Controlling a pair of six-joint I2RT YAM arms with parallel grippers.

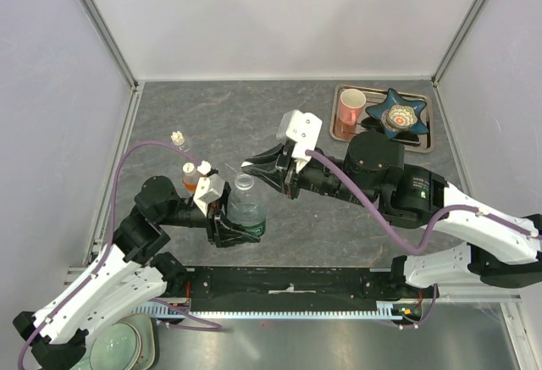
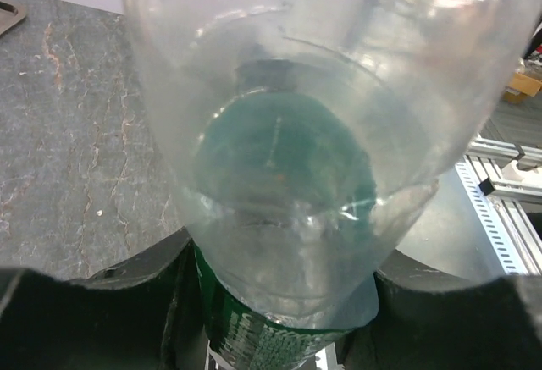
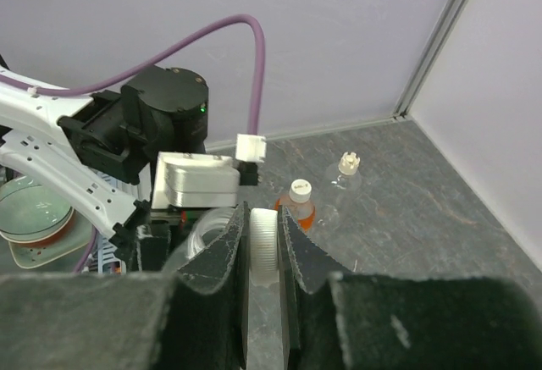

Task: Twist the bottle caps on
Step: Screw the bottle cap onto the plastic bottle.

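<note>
My left gripper [image 1: 240, 228] is shut on the clear bottle with the green label [image 1: 246, 205] and holds it upright; the bottle fills the left wrist view [image 2: 296, 158] with the fingers [image 2: 93, 311] on both sides. My right gripper [image 1: 250, 167] is shut on a white bottle cap [image 3: 264, 234], held on edge just beside the bottle's open neck [image 3: 203, 230]. The orange bottle [image 1: 190, 175] with its white cap [image 3: 300, 190] and the tiny clear bottle [image 1: 179, 139], also capped [image 3: 347, 163], stand to the left behind.
A metal tray [image 1: 428, 129] at the back right holds a pink mug [image 1: 350, 109] and a blue star-shaped dish [image 1: 400, 114]. A green plate [image 1: 118, 346] sits off the table's near left. Walls enclose the table.
</note>
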